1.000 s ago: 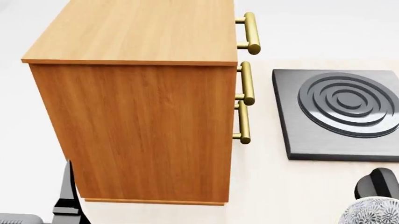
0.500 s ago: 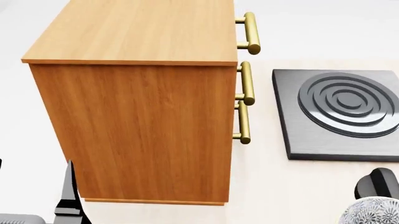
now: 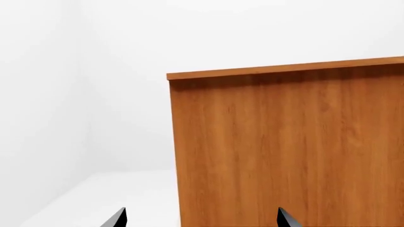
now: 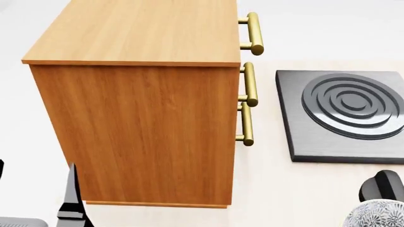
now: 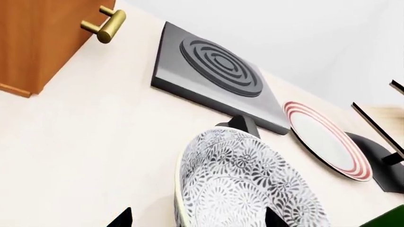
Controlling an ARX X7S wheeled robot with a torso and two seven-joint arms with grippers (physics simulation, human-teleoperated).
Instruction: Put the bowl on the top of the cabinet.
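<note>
The cabinet of orange-brown wood fills the left of the head view, with its lighter top and three brass handles. The bowl, white with a grey floral pattern, sits on the cream counter and shows at the bottom right corner of the head view. My right gripper is open, its fingertips either side of the bowl's near rim. My left gripper is open and empty, facing the cabinet's side. One of its fingers shows beside the cabinet's lower left corner.
A grey hob plate with raised rings lies right of the cabinet, also in the right wrist view. A small black object stands between bowl and hob. A red-rimmed plate lies flat beside a black object.
My left gripper has shifted slightly in the head view, and a dark tip now shows at the left edge. The bowl and the right arm have not moved.
</note>
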